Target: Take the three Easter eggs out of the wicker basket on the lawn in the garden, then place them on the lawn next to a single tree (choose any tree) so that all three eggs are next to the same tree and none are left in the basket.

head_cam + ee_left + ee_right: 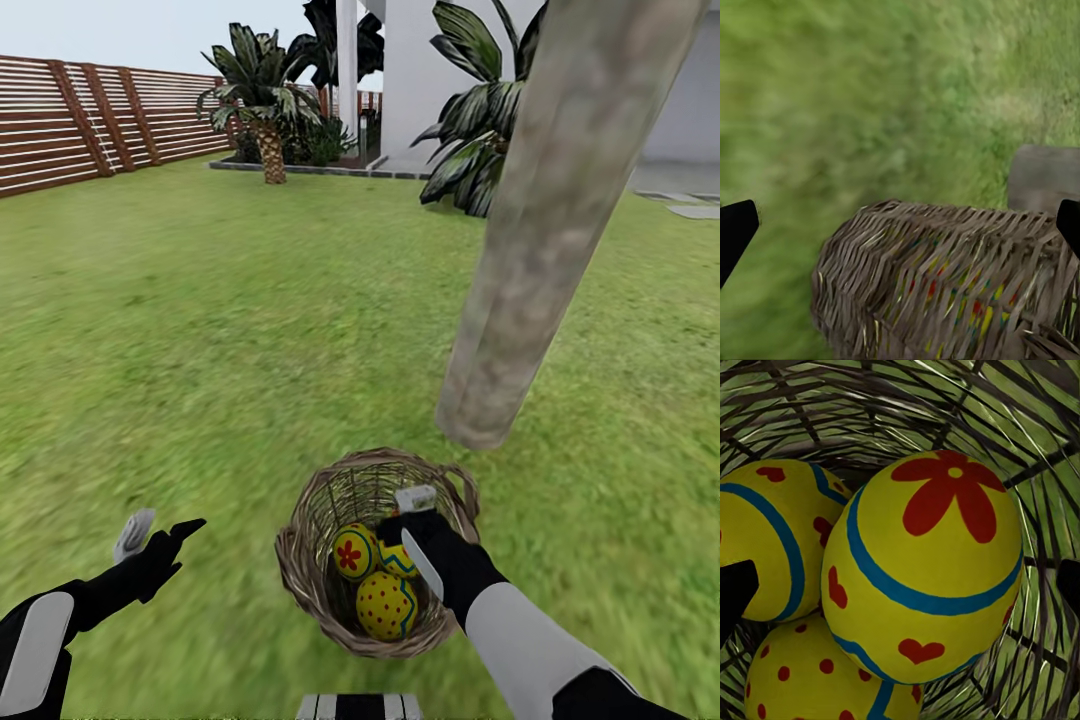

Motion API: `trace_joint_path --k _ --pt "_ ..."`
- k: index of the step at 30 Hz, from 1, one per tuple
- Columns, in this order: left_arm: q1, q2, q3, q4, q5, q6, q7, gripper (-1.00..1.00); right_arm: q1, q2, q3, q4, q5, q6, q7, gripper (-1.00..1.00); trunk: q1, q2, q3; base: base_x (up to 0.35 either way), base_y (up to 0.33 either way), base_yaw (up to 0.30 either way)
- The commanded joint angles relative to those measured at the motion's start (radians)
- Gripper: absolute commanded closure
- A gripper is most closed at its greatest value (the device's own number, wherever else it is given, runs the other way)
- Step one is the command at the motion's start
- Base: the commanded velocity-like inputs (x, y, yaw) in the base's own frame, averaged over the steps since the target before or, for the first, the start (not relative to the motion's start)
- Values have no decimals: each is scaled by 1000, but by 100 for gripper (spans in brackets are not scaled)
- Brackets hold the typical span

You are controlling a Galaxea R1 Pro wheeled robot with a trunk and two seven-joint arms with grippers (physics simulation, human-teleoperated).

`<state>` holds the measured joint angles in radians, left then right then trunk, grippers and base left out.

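My right pincer [413, 520] is inside the wicker basket [300, 560] on the lawn [200, 350], its fingers spread and holding nothing. All three Easter eggs [385, 605] lie in the basket just beside the tree [540, 250]. The flower egg [926, 562] is directly ahead between my fingertips, its long axis pointing up. My left pincer [160, 535] is open, well apart

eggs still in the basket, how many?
3, all inside the wicker basket: flower egg at left, dotted egg nearest the robot, third egg partly behind the right gripper.
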<state>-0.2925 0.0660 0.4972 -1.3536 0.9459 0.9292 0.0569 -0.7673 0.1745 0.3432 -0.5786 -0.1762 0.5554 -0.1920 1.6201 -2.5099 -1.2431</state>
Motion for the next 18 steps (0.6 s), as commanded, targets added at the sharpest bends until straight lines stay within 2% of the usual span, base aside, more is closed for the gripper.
trace_joint_path --k 1,7,18 --pt "-1 0 1 -1 8 5 6 -100 -1 0 3 -1 -10 3 -14 -100 0 -1 -5 0 0 0" --pt "-1 0 1 0 8 5 6 -100 0 0 3 -4 -12 -9 -63 -100 3 -2 -28 0 0 0" --pt "-1 0 1 -1 8 5 6 -100 0 0 5 -4 -12 -38 -97 -100 8 -5 -71 0 0 0"
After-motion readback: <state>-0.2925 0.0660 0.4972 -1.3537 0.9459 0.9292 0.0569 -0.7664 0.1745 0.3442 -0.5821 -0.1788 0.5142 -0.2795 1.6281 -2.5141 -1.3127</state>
